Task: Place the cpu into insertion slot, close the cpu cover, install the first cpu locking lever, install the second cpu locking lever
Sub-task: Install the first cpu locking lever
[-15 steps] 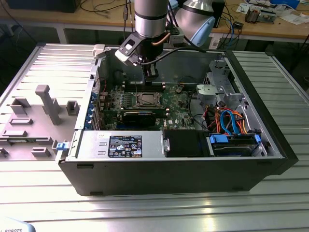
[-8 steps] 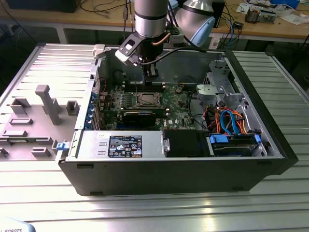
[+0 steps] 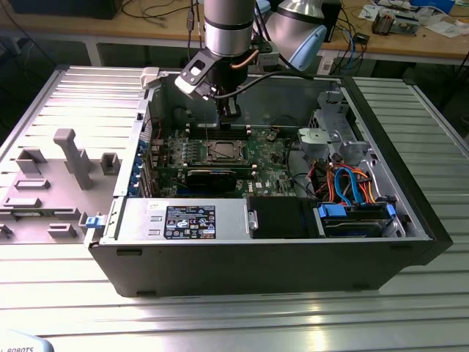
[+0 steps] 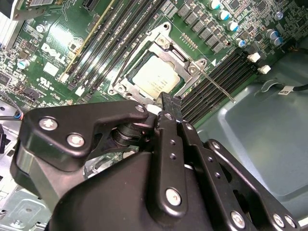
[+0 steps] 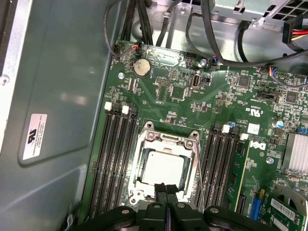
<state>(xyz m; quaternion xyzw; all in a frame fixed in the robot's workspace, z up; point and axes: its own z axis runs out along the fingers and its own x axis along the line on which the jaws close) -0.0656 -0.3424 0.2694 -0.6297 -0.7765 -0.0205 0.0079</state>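
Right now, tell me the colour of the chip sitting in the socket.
The chip is plain silvery grey, clearest in the first wrist view.

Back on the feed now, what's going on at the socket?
The gripper hangs close over one edge of the socket on the motherboard, fingers together, holding nothing. The cpu sits in the socket with the cpu cover lying down around it. A thin locking lever angles out beside the socket.

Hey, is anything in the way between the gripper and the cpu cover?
Nothing visible. The gripper hangs close to the edge of the cpu cover, which lies over the seated cpu. No cable or part lies between them.
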